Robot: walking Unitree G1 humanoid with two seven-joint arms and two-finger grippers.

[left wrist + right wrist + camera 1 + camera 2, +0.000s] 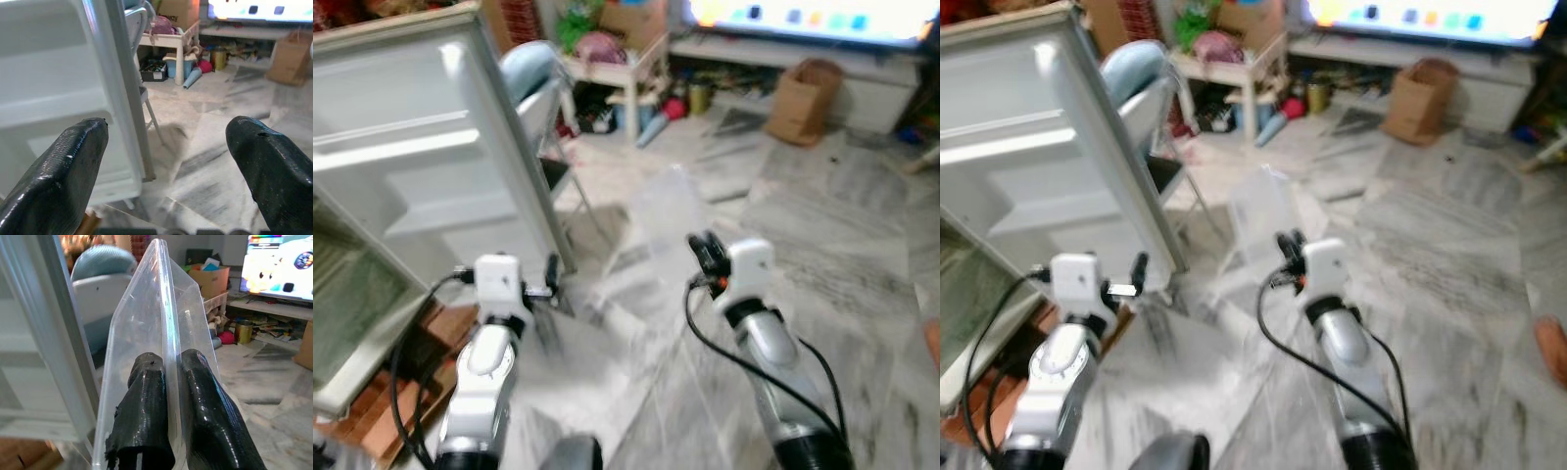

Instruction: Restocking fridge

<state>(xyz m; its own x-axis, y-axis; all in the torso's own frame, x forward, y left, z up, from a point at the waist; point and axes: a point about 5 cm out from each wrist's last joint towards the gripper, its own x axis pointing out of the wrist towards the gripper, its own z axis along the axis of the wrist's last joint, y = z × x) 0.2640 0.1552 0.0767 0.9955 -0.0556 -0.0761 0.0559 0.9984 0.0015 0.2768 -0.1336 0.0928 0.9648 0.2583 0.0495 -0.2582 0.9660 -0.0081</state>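
right gripper (166, 382): fingers clamped on the rim of a clear plastic tub (146, 333), one finger on each side of the wall; held out ahead of the robot, centre of scene
tub: empty, tilted up on edge, off the floor; reads as a faint clear shape in the head views (668, 211), just right of the door edge
left gripper (166, 161): fingers spread wide, nothing between them; near the lower far corner of the fridge door (431, 166)
fridge door: white, swung open on the left, inner shelves facing the robot
fridge (352, 304): interior at far left, blurred, contents can't be made out
chair (1141, 98): white with a pale blue back, just behind the door
floor (822, 255): grey marble tile
side table (622, 69): white, far centre, clutter on and under it
box (801, 98): brown cardboard, far right, on the floor in front of a low white unit
screen (803, 15): bright, far right, above the unit
blur: head views soft
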